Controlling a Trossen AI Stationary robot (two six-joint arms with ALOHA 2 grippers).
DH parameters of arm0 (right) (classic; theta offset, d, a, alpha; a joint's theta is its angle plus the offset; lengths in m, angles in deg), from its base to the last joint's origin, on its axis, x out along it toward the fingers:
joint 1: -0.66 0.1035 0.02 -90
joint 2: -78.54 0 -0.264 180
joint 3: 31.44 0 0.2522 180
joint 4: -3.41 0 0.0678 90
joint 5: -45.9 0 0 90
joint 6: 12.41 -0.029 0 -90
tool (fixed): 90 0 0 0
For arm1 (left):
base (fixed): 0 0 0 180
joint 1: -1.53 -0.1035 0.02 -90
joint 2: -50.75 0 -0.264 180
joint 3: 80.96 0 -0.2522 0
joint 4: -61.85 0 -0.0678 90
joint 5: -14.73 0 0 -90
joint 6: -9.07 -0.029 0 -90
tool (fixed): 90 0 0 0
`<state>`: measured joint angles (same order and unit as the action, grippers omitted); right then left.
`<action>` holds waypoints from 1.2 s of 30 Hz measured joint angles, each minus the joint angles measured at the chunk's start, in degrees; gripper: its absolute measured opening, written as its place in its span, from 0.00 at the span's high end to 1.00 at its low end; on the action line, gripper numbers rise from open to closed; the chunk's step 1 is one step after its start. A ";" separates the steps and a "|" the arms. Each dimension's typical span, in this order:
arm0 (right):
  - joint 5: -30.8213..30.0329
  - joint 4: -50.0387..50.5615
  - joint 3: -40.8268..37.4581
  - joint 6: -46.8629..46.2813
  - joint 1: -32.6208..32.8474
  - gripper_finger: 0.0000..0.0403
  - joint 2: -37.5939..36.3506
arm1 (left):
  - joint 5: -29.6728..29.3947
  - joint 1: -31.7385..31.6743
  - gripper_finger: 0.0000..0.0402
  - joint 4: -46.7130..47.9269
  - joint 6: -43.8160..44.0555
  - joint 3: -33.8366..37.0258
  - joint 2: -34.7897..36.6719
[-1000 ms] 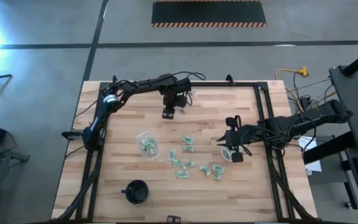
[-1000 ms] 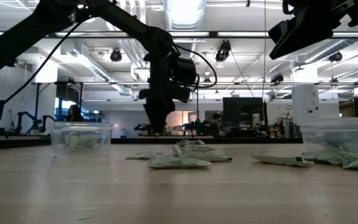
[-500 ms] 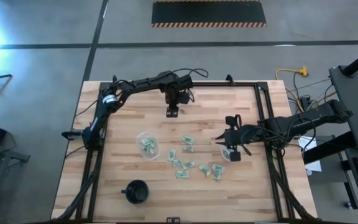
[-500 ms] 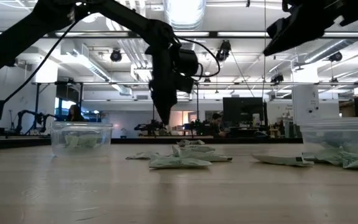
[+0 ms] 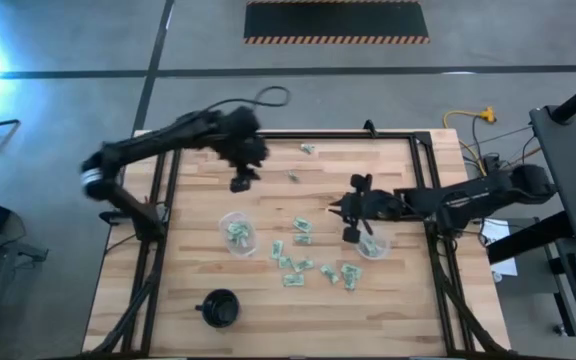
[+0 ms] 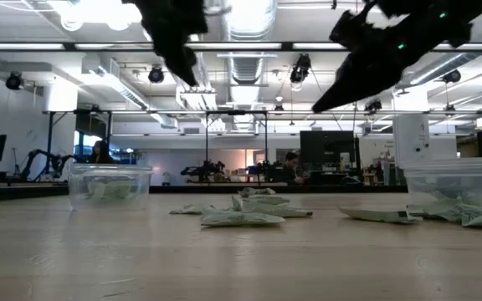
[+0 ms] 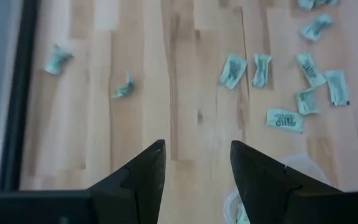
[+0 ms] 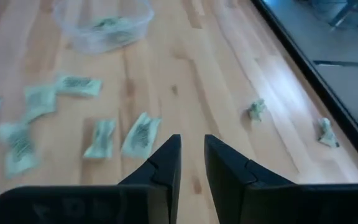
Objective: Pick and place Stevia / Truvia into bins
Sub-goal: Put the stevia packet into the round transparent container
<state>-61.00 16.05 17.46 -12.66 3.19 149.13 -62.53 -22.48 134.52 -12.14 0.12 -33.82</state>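
Observation:
Pale green and white Stevia packets lie flat in a loose cluster mid-table, also seen in the low view. Two stray packets lie near the far edge. Two clear bins stand on their bases, each with packets inside: the left bin and the right bin. My left gripper hangs open and empty above bare wood, beyond the left bin. My right gripper hovers just left of the right bin, its fingers a narrow gap apart with nothing between them.
A black round cup stands near the table's near-left corner. A dark metal frame runs along the far and side edges. Bare wood lies between the left bin and the far edge, and along the near edge to the right.
My left gripper has swung from the far middle of the table toward the left edge and risen, and the arm has pulled back. My right gripper has moved off the right bin toward the table's middle. Two stray packets near the far edge now show.

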 joint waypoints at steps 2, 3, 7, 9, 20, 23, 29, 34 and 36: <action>3.49 -1.50 0.80 0.34 -2.60 0.84 2.71 | -0.18 0.10 0.59 -4.51 0.38 6.40 6.59; 5.42 -1.97 1.52 0.47 -3.79 0.83 4.04 | -0.29 0.10 0.59 -7.33 0.86 9.72 10.07; 6.94 -2.09 5.54 0.57 -7.83 0.77 8.76 | -2.35 0.09 0.59 -18.04 1.40 22.04 21.93; 7.45 -1.89 7.42 0.70 -9.28 0.73 10.71 | -3.03 0.09 0.59 -23.02 1.42 27.29 26.59; 14.10 2.57 17.56 3.01 -13.17 0.60 22.84 | -3.00 0.11 0.59 -36.29 4.46 44.93 38.31; 13.84 6.63 23.00 1.40 -15.50 0.59 27.03 | -3.00 0.11 0.59 -40.65 4.96 47.08 39.48; 13.70 15.38 31.85 1.71 -19.68 0.59 33.32 | -2.98 0.13 0.59 -45.44 7.86 51.43 42.11; 13.93 16.02 35.50 6.80 -21.06 0.59 37.67 | -3.45 0.13 0.59 -46.49 7.21 52.76 44.08; 14.13 15.78 36.54 8.43 -21.65 0.59 39.17 | -3.65 0.13 0.59 -46.57 7.09 52.57 45.22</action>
<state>-46.86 31.83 54.00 -4.23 -18.46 188.30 -66.18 -22.35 87.95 -5.05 52.70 11.40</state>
